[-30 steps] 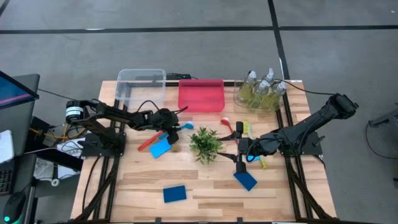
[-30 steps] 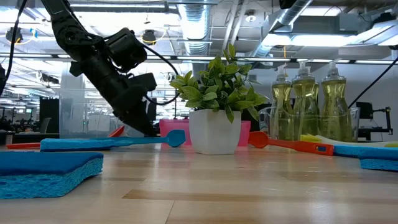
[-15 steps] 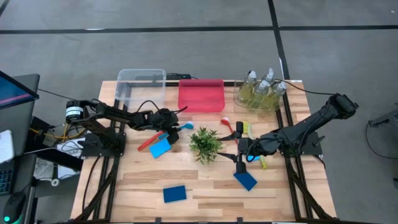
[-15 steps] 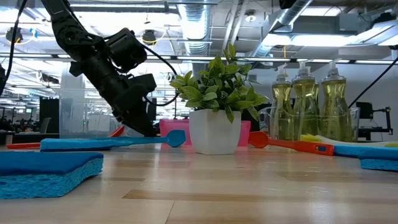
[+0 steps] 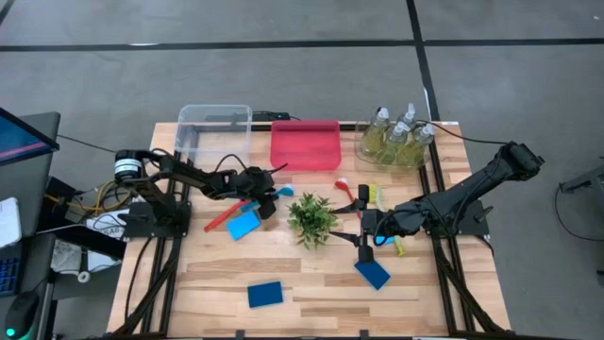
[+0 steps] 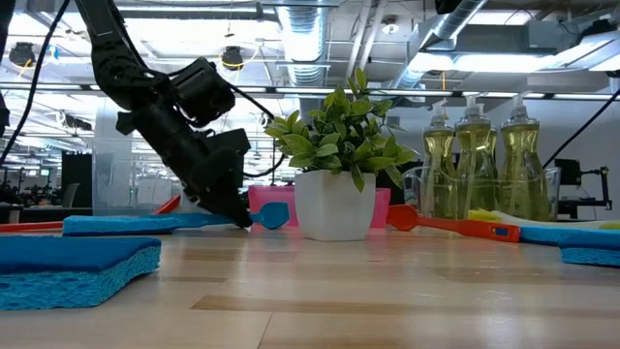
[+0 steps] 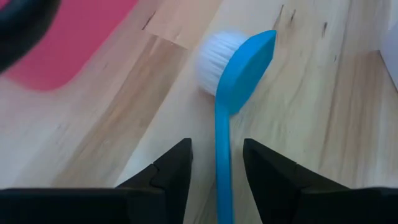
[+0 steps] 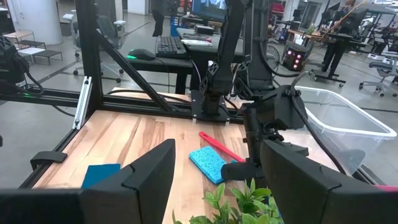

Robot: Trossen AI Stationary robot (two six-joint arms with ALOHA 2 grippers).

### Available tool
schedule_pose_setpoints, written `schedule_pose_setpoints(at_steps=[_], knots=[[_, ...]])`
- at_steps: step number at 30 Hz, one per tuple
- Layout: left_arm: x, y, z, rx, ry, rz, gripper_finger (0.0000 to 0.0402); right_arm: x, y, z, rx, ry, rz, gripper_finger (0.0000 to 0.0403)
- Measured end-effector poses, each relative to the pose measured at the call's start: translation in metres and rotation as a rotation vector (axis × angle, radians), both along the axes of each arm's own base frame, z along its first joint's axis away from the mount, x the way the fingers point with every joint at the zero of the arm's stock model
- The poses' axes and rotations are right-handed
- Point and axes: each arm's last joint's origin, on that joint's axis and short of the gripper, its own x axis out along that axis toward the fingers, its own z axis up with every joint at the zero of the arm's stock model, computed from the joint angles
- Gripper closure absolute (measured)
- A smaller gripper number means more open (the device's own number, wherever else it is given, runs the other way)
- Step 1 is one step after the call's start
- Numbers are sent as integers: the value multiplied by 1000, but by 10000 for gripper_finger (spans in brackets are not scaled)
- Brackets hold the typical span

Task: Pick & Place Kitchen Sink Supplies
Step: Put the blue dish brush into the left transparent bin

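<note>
A blue brush with white bristles lies on the wooden table between the pink bin and the plant; it also shows in the high view. My left gripper is open and slants down over it. One finger stands on each side of the handle, with a gap on both sides. In the high view that gripper is just left of the plant. A red brush and a blue sponge lie beside it. My right gripper waits open and level, above the table's right half.
A potted plant stands mid-table. At the far edge are a clear bin, a pink bin and a clear holder with three pump bottles. Two more blue sponges and a red brush lie about.
My left gripper has come down toward the table and a little toward the plant, so that its fingers now stand low around the blue brush's handle. The brush has not moved. My right arm has kept still.
</note>
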Motion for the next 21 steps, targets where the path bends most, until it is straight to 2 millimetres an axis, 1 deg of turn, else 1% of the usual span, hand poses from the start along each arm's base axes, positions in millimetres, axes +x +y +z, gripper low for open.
schedule_pose_setpoints(at_steps=[5, 8, 12, 18, 21], knots=[[-1, 0, 4, -7, -12, -4, 255, 0, 0, 0, 0, 1, 0, 173], [-2, -2, 7, -32, -20, -26, 269, 0, 0, 0, -1, 2, 0, 173], [-2, -3, 11, -51, -44, -48, 303, 0, 0, 0, -1, 2, 0, 173], [-1, -2, 11, -43, -52, -48, 364, 0, 0, 0, -1, 2, 0, 173], [-1, -1, 12, -40, -59, -45, 383, 0, 0, 0, -1, 2, 0, 173]])
